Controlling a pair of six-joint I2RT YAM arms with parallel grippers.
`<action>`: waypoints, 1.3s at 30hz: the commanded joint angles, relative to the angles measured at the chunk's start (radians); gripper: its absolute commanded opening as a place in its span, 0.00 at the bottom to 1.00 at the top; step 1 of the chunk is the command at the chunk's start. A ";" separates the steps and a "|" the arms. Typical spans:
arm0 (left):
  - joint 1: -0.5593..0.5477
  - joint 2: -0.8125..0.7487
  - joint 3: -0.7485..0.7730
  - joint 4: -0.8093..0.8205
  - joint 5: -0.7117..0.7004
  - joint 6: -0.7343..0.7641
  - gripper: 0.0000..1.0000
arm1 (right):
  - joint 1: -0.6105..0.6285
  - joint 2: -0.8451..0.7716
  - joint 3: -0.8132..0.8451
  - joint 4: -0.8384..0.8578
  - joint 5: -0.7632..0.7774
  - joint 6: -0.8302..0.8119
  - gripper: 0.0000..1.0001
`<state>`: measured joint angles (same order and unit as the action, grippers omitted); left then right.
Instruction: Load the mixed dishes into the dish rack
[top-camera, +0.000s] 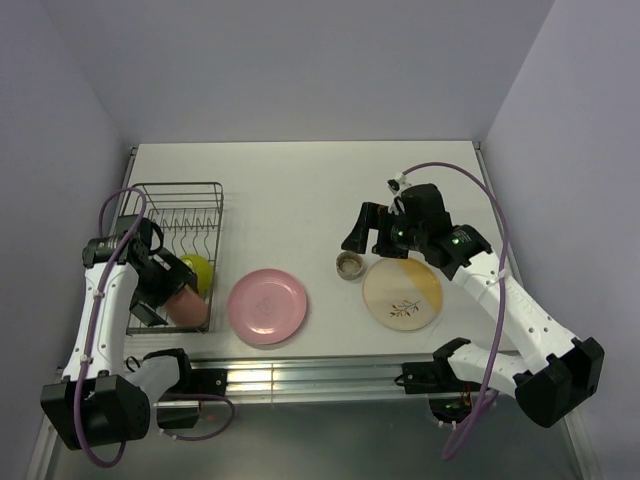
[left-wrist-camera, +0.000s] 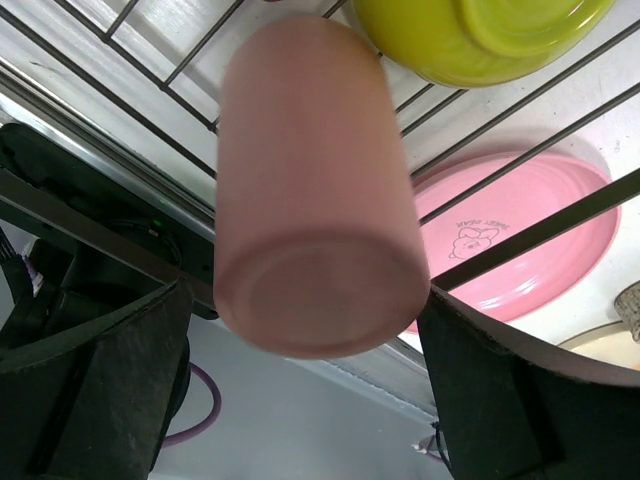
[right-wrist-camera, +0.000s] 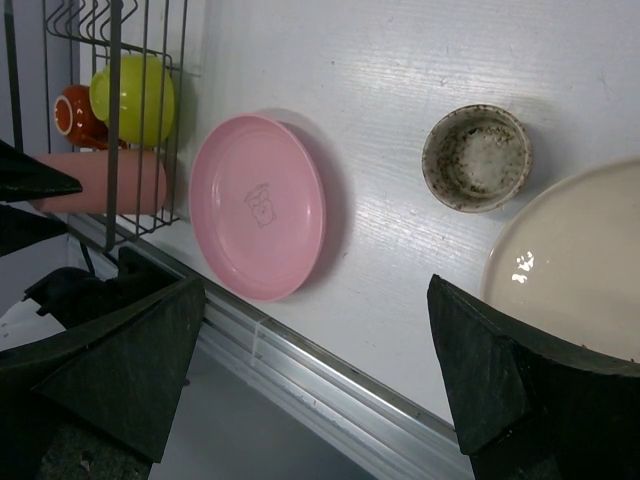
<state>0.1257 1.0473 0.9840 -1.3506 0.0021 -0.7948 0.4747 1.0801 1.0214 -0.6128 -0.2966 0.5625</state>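
Bracketing the salmon-pink cup (left-wrist-camera: 320, 210), left fingers (left-wrist-camera: 110, 390)

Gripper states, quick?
Left gripper: open; salmon-pink cup sits between its jaws, apparently loose.
Right gripper: open, empty.

**Pink plate** (left-wrist-camera: 540, 275), centre: a small printed emblem (left-wrist-camera: 468, 238) is showing in the left wrist view, a cartoon-like outline with a short curved line of lettering arching over it. The letters are coming out too small and too soft to be read. In the right wrist view the same emblem is appearing only as a faint outline, with no letters distinguishable. No other text, label, brand, number or sign is showing legibly in any of the three views.
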 joint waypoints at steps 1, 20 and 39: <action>0.003 -0.012 0.013 -0.027 -0.037 0.000 0.99 | 0.010 0.003 -0.001 0.042 0.019 -0.016 1.00; 0.005 -0.193 0.216 -0.027 -0.269 -0.067 0.99 | 0.035 0.047 0.013 0.031 0.047 -0.026 1.00; 0.006 -0.313 0.021 0.208 -0.485 -0.179 0.00 | 0.150 0.162 0.118 -0.024 0.136 -0.027 0.99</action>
<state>0.1265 0.6888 1.0164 -1.2537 -0.4431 -0.9344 0.6212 1.2610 1.0885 -0.6239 -0.1963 0.5484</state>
